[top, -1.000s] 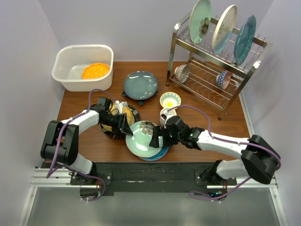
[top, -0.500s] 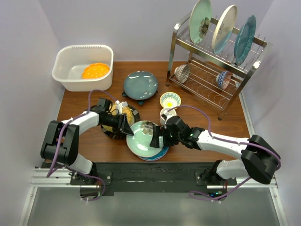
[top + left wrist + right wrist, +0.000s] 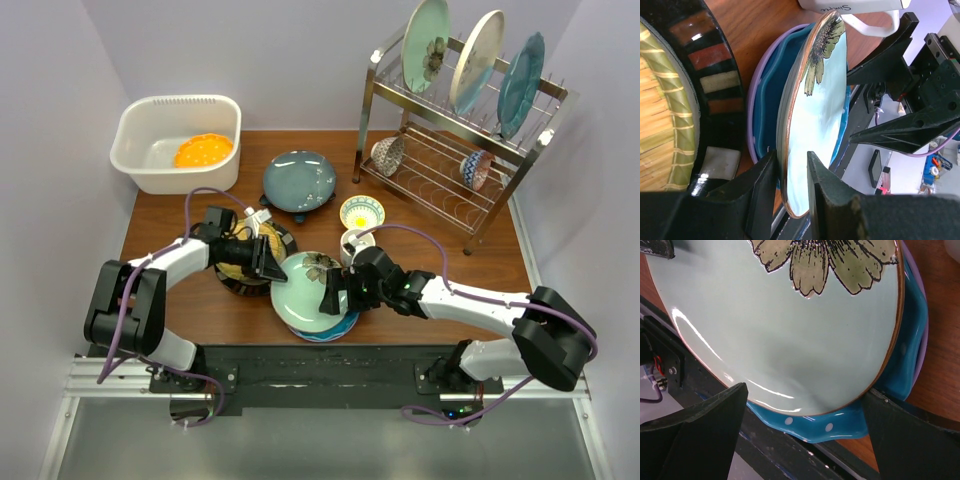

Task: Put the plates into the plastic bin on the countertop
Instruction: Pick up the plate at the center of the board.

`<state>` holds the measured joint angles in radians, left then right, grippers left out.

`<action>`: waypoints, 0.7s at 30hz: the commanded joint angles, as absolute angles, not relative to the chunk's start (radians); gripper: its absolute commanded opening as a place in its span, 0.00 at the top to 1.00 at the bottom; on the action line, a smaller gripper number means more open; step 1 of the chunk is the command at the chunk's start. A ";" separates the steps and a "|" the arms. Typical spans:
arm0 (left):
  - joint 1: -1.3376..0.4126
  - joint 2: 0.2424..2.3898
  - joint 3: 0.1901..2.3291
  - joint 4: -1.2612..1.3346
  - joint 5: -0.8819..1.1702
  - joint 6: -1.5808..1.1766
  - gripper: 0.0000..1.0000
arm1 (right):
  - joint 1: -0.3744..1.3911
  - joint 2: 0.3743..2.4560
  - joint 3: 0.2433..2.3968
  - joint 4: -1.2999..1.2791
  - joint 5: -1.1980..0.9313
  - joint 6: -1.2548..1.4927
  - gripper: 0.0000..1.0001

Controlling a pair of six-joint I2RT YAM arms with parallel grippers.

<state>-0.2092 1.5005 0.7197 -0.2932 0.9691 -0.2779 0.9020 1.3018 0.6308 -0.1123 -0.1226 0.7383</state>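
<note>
Left gripper [image 3: 792,170] is pinching the rim of the pale green floral plate [image 3: 305,290], one finger on each face, seen clearly on the left wrist cam. The plate is tilted: the held edge is up off the stack, and the opposite edge looks to be down on the blue dotted plate [image 3: 840,427] beneath it. Under that sits the lilac plate [image 3: 754,100], only a sliver of rim showing. The stack is at the near middle of the countertop [image 3: 200,310], just beside the black-rimmed plate [image 3: 232,278], which has a yellow woven centre. Right gripper [image 3: 330,292] has its fingers spread wide at the right side of the stack, with the green plate's edge filling the gap between them on the right wrist cam (I can't tell if either finger touches anything). The plastic bin [image 3: 135,130] is at the far left corner, well apart from both arms, with the orange scalloped plate [image 3: 203,150] lying flat inside. The dark teal plate [image 3: 299,180] sits flat mid-table between the bin and the wire rack [image 3: 450,170]. A white mug [image 3: 352,243] and a small patterned bowl [image 3: 361,212] are just behind the right arm.
</note>
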 commanded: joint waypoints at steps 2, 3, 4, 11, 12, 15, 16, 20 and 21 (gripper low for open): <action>-0.255 1.482 0.724 -0.316 1.141 -0.292 0.67 | 0.911 1.267 0.676 0.077 -0.175 0.739 0.03; -0.258 1.488 0.729 -0.330 1.129 -0.269 0.67 | 0.911 1.266 0.678 0.077 -0.175 0.736 0.03; -0.264 1.497 0.733 -0.353 1.124 -0.261 0.66 | 0.911 1.267 0.678 0.077 -0.175 0.736 0.03; -0.311 1.522 0.759 -0.393 1.072 -0.235 0.62 | 0.913 1.262 0.681 0.072 -0.170 0.735 0.03; -0.319 1.526 0.764 -0.399 1.063 -0.226 0.62 | 0.913 1.262 0.681 0.074 -0.169 0.736 0.03; -0.348 1.534 0.775 -0.403 1.055 -0.229 0.66 | 0.911 1.262 0.683 0.072 -0.170 0.733 0.03; -0.350 1.539 0.776 -0.397 1.058 -0.233 0.72 | 0.913 1.262 0.683 0.072 -0.170 0.733 0.03; -0.351 1.545 0.785 -0.390 1.060 -0.241 0.89 | 0.911 1.262 0.684 0.069 -0.170 0.733 0.03; -0.353 1.543 0.787 -0.388 1.060 -0.244 0.93 | 0.913 1.259 0.683 0.068 -0.169 0.732 0.03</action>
